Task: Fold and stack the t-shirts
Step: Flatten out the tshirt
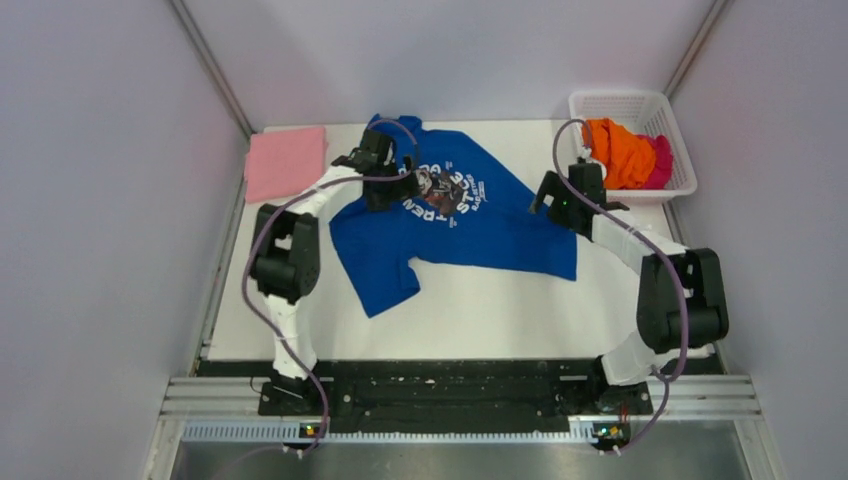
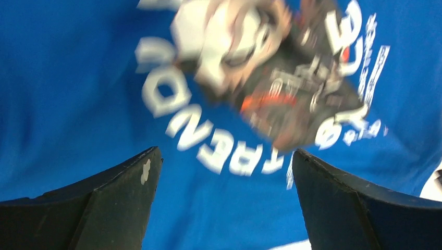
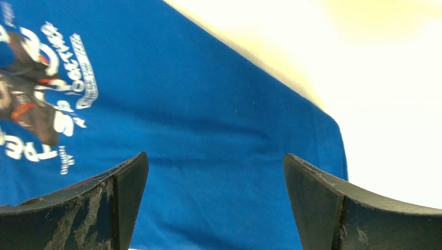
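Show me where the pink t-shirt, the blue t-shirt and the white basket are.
pink t-shirt [image 1: 286, 160]: top view, middle of the folded cloth.
blue t-shirt [image 1: 500, 225]: top view, plain cloth right of the print.
white basket [image 1: 620, 104]: top view, bare mesh of its far wall.

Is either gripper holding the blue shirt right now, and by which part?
Nothing is held. The left gripper and right gripper are both open over the blue t-shirt, no cloth pinched.

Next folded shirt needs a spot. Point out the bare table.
Bare white table: the wide strip between the royal blue printed t-shirt and the near edge; a small far patch between that shirt and the white mesh basket. Crowded: the centre, and the folded pink t-shirt at far left.
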Available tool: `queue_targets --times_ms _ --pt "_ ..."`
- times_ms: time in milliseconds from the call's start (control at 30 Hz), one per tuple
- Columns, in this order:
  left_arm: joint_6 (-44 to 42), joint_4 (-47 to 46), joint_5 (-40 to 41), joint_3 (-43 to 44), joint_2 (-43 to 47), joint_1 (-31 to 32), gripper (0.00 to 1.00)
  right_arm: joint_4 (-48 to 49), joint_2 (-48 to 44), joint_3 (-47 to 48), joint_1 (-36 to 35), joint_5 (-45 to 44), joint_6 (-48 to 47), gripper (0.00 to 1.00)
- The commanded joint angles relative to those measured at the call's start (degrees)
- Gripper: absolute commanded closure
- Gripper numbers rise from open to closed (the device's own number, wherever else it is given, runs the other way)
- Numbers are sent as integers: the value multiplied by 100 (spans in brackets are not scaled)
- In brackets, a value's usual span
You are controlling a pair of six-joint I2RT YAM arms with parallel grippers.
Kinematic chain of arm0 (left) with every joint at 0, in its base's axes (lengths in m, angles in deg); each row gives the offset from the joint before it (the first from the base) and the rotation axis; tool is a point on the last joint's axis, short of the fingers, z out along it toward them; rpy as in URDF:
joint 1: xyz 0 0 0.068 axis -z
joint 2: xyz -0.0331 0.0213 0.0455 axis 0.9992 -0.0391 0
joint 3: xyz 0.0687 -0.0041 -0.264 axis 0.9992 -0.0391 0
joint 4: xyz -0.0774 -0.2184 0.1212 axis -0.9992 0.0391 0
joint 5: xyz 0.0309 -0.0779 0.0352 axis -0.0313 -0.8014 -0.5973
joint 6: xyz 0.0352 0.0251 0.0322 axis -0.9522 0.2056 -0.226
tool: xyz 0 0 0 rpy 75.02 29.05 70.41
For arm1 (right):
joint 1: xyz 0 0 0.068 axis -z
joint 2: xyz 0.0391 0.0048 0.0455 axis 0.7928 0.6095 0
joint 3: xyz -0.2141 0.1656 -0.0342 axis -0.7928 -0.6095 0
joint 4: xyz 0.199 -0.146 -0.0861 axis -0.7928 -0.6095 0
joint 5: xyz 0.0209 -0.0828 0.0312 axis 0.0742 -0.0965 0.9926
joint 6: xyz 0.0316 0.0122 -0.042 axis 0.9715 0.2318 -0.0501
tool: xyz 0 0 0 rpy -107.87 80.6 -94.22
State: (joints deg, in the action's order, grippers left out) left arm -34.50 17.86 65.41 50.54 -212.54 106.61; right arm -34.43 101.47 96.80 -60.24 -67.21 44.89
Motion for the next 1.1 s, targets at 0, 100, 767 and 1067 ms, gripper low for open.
queue_targets --times_ms 0,100,767,1067 --pt "-59 -71 494 -1548 2257 0 1 -447 -1103 156 29 -574 -60 1" --pt "185 135 751 -2620 3278 15 1 -719 -1604 -58 30 -832 -32 1" --pt "892 904 341 -5539 4542 298 6 -1488 -2807 -1193 44 -1118 243 1" --pt "928 362 391 -5562 3773 408 32 -1429 -2763 -1568 43 -1056 453 1"
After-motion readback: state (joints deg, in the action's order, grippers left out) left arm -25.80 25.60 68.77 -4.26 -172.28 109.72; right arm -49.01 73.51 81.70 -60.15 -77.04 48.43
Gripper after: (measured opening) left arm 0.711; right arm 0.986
